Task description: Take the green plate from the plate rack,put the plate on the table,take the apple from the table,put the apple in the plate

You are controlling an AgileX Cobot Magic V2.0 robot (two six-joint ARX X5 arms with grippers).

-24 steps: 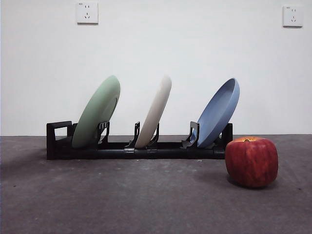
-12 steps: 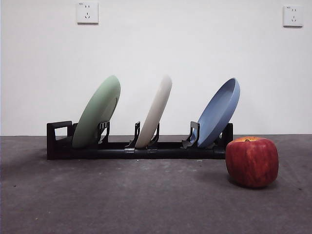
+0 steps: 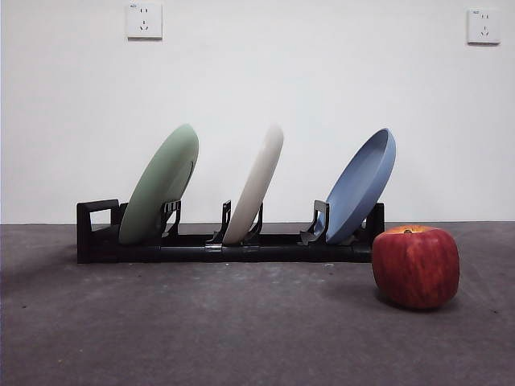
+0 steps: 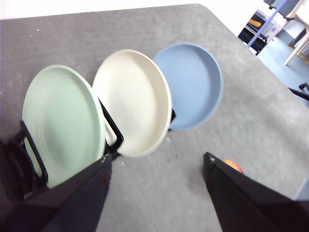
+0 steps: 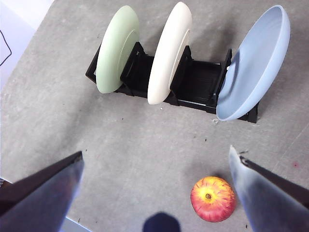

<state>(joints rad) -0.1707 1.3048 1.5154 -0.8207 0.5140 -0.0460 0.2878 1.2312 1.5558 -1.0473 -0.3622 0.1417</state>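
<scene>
green plate leaning in the end slot of the rack, left of frame, untouched | apple on the table, lower right, just in front of the rack's other end | nothing done yet, all steps left | left gripper spread wide, empty, above the plate, apart from it | right gripper spread wide, empty, high over the apple

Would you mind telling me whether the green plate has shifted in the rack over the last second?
No. The green plate leans in the same end slot of the plate rack, its rim equally far below the wall socket.
</scene>
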